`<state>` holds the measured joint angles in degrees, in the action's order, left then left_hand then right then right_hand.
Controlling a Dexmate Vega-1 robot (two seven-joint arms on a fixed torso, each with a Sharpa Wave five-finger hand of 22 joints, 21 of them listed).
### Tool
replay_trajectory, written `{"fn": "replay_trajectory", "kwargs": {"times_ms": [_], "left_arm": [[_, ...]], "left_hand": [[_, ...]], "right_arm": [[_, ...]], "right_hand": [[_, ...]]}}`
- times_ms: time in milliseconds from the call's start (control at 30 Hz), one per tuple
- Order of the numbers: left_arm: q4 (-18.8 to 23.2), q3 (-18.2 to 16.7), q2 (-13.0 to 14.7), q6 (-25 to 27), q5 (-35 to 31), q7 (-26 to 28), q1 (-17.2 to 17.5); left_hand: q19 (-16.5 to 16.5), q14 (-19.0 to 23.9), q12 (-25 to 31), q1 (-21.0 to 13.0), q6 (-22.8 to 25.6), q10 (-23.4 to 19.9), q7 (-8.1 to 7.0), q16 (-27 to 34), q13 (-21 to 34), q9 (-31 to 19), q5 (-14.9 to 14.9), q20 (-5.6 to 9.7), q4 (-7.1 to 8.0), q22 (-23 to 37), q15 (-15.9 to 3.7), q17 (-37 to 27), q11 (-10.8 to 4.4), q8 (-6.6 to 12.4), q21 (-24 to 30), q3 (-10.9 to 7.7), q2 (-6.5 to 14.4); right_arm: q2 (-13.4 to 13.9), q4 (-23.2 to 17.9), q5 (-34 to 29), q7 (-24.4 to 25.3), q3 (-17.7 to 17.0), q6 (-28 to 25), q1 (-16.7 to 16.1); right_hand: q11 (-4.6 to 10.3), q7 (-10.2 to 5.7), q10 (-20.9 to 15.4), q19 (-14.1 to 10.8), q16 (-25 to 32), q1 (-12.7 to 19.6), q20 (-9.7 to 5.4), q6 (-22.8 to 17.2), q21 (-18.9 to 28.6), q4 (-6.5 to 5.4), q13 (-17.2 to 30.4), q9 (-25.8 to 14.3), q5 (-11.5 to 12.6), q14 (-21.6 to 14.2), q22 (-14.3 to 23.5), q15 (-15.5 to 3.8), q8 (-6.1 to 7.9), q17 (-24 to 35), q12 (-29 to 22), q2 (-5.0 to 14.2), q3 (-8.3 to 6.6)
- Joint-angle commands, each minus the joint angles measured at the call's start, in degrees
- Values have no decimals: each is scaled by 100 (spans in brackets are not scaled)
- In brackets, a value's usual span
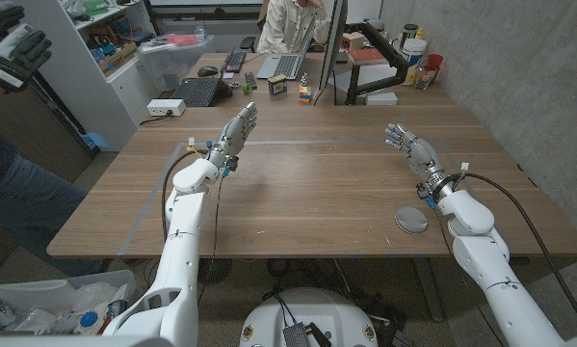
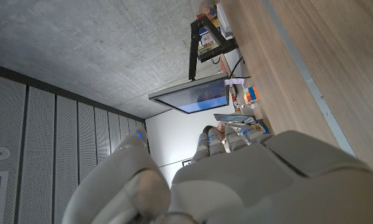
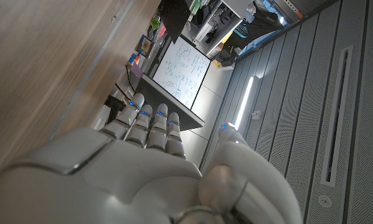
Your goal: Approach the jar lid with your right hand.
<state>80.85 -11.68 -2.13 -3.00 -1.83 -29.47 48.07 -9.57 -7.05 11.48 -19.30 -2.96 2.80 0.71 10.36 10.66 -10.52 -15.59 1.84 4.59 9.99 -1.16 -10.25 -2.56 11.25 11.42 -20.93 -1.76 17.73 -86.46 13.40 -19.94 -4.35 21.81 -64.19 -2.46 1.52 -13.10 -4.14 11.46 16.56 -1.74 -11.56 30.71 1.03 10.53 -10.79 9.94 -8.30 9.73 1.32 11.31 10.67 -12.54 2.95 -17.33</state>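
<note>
Nothing readable here, honestly. The whiteboard beyond the far end of the bench [image 1: 317, 193] has light-coloured content with scribbly lines in the right wrist view, but it's way too small and blurry to make out any words. The boxes and bottles [image 1: 415, 48] in the far corner have labels too tiny to read. No brand marks legible on either robot hand.

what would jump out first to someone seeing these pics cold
Two white robot hands raised over a broad wooden table: the left hand a little left of centre, the right hand on the right, both holding nothing. A small round jar lid lies near the front edge, beside the right forearm.
</note>
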Motion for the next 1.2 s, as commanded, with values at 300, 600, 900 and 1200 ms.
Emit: {"fn": "replay_trajectory", "kwargs": {"times_ms": [300,600,900,1200], "left_arm": [[87,35,-1,42,-58,4,18],[105,36,10,63,-34,-50,17],[83,47,21,97,-55,-65,-3],[-10,39,36,72,-68,-82,-50]], "left_hand": [[-159,-296,-32,-11,32,148,-3,-49,14,-16,23,567,-3,34,-30,-16,-1,15,-33,25,75],[-33,-236,-2,-12,76,92,-8,-5,14,-17,36,523,-7,34,-51,-15,-11,27,22,35,84],[6,-236,-5,-19,65,112,-43,4,14,-18,49,357,-16,34,-40,-15,-9,17,34,44,93],[-12,-249,-8,-21,125,129,-60,5,13,-19,56,324,-20,34,-53,-15,-33,38,25,50,100]], "right_arm": [[63,-187,-221,131,-115,203,-252],[98,-343,-430,267,-168,233,-371],[122,-523,-628,384,-206,229,-516],[123,-668,-699,450,-275,169,-682]], "right_hand": [[-10,-66,-70,-50,-21,50,15,52,-49,31,14,-12,45,-11,11,-28,-26,4,-31,-5,-4],[-6,-71,-76,-58,-21,40,16,43,-73,33,15,-13,46,-16,12,-31,-19,6,-30,-7,2],[2,-96,-85,-59,-21,41,33,37,-101,44,16,-14,50,-24,12,-30,-15,4,-30,-10,4],[70,-88,-57,-58,-36,42,23,25,-141,56,17,-15,55,8,13,-50,-8,4,-14,-5,4]]}}
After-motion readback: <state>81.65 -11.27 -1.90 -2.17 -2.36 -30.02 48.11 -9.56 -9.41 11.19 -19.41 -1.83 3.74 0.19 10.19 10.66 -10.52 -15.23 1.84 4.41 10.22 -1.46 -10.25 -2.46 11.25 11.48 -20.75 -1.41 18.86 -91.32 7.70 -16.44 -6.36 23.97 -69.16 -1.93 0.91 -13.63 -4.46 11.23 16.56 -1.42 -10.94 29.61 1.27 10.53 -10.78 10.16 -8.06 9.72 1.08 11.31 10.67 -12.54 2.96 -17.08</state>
